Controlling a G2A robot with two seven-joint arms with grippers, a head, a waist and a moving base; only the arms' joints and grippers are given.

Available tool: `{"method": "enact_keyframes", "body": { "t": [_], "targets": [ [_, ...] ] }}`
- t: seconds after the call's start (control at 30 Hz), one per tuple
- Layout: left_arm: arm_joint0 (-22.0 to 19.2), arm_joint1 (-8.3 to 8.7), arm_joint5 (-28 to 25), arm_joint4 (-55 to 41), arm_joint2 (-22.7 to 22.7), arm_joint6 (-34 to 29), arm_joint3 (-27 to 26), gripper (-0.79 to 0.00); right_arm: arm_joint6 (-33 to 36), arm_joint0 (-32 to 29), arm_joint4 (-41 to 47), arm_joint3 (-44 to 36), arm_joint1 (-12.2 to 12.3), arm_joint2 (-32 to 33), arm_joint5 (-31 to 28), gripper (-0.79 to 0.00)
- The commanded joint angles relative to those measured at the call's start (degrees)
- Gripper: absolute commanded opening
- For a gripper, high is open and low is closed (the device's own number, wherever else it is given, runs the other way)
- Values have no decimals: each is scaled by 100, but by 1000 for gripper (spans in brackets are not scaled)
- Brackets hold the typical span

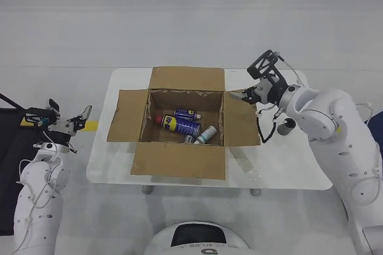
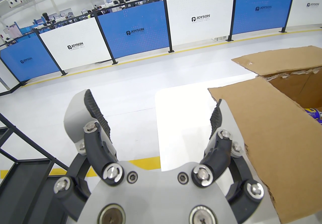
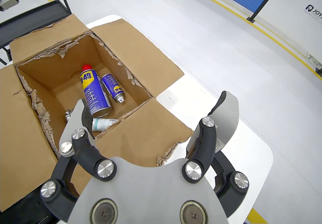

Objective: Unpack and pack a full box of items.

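Note:
An open cardboard box [image 1: 179, 160] stands mid-table with all flaps spread. Inside lie a large blue and yellow spray can with a red cap [image 1: 179, 124] [image 3: 94, 93], a smaller blue can [image 1: 186, 114] [image 3: 113, 88], a white and teal can [image 1: 207, 134] [image 3: 103, 124] and a small grey item [image 3: 67, 115]. My right gripper [image 1: 247, 95] [image 3: 153, 109] hovers open above the box's right flap. Off the table's left edge my left gripper [image 1: 69, 115] [image 2: 154, 106] hangs open, holding nothing, beside the box's left flap [image 2: 271, 139].
The white table [image 1: 281, 166] has bare room right of the box, where a clear strip of tape [image 1: 242, 162] lies. A black shelf rack [image 1: 3, 159] stands on the floor to the left, near my left arm. Blue and white fence panels [image 2: 141, 31] close off the room beyond.

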Motion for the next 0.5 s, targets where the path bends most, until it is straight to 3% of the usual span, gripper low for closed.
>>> {"method": "enact_keyframes", "body": {
  "t": [0.0,0.17,0.33,0.47],
  "targets": [
    [0,0,0,0,0,0,0,0,21,67,-56,-37,-15,-155,-243,0],
    [0,0,0,0,0,0,0,0,633,876,270,309,-188,-1018,-688,0],
    [0,0,0,0,0,0,0,0,1339,1887,240,964,-543,-2241,-392,0],
    [0,0,0,0,0,0,0,0,1346,2487,346,1672,-912,-3092,-156,0]
  ]
}}
